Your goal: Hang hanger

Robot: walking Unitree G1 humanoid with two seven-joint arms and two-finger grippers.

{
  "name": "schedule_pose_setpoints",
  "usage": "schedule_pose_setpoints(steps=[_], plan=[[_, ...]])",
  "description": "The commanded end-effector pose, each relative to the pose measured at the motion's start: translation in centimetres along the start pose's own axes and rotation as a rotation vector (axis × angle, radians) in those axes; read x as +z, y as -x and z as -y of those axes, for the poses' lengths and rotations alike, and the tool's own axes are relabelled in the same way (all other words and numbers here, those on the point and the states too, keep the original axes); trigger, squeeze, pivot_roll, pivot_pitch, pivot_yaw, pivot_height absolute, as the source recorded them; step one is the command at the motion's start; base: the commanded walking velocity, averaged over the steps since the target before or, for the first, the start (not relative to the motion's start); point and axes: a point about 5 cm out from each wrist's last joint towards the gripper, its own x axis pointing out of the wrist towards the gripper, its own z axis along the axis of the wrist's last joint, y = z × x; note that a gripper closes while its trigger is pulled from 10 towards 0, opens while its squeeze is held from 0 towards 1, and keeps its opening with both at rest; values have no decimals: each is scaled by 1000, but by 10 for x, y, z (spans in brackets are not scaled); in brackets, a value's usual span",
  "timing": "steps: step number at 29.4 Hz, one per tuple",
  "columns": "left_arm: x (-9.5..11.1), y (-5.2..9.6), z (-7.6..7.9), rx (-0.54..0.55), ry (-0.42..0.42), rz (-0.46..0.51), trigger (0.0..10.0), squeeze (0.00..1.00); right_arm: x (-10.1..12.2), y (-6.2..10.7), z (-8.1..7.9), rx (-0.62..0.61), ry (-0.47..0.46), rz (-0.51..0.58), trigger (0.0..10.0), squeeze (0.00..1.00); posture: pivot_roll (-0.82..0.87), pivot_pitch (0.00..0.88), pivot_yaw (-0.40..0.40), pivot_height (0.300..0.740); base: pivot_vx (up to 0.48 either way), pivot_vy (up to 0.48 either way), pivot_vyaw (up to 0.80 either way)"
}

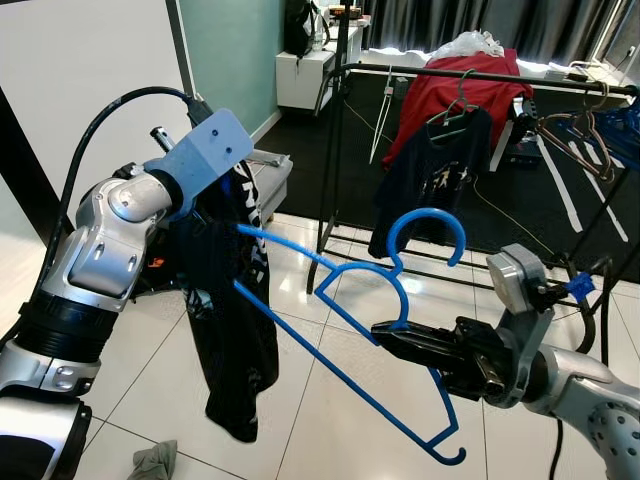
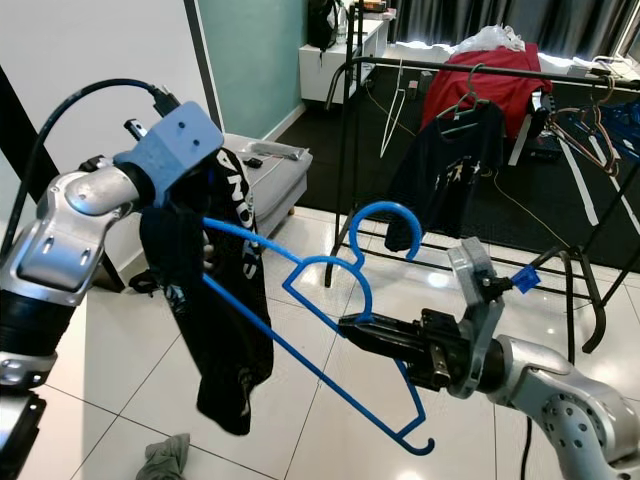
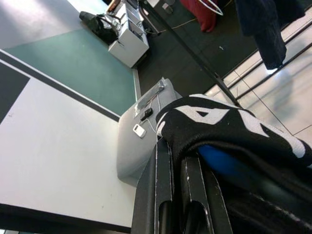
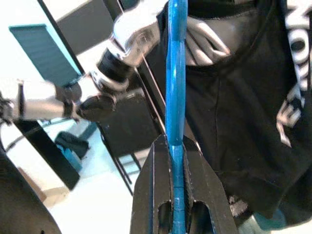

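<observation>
Right hand (image 1: 385, 335) on blue hanger (image 1: 345, 300); clothes rack (image 1: 480, 76) beyond.

The black shirt (image 1: 225, 330) covers one end of the blue hanger (image 1: 370, 330) and is held in the left gripper (image 1: 205, 225), its jaws shut. The rail (image 1: 480, 75) runs off the picture's edge. White lettering on the shirt is only partly legible.
</observation>
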Motion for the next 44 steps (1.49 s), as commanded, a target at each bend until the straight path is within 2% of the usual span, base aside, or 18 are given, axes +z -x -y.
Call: schedule_pose_setpoints(steps=[1,4,5,7,13,17,19,24,26,30,34,39,44], plan=[[2,-1,5,-31,20,11,10000,0,13,-6,-7,58,45,52,10000,0,-19,0,10,740,0,0,0],[8,-4,24,-112,17,47,10000,0,21,-13,-11,97,68,83,10000,0,-19,0,9,740,0,0,0],[8,-4,24,-112,17,47,10000,0,21,-13,-11,97,68,83,10000,0,-19,0,9,740,0,0,0],[13,-4,39,-177,17,82,10000,0,24,-19,-14,125,81,91,10000,0,-21,0,8,740,0,0,0],[16,-5,44,-187,23,91,10000,0,23,-22,-15,137,85,81,10000,0,-22,0,8,740,0,0,0],[6,-5,23,-89,32,42,10000,0,18,-21,-17,133,72,52,10000,0,-22,0,6,740,0,0,0],[6,-5,23,-89,32,42,10000,0,18,-21,-17,133,72,52,10000,0,-22,0,6,740,0,0,0],[1,-2,7,-21,28,17,10000,0,4,-21,-13,83,60,-39,10000,0,-26,0,8,740,0,0,0],[1,-2,7,-21,28,17,10000,0,4,-21,-13,83,60,-39,10000,0,-26,0,8,740,0,0,0],[0,-1,-1,17,8,8,10000,0,-11,-15,-6,11,59,-161,10000,0,-27,0,6,740,0,0,0],[-1,0,-4,30,-10,-2,10000,0,-15,-10,-3,-22,59,-199,10000,0,-28,0,6,740,0,0,0],[-10,5,-12,60,-82,-46,10000,0,-19,7,8,-158,68,-281,10000,0,-34,0,9,740,0,0,0],[-11,6,-15,64,-132,-53,10000,0,-26,14,21,-255,76,-343,10000,0,-32,0,9,740,0,0,0]])
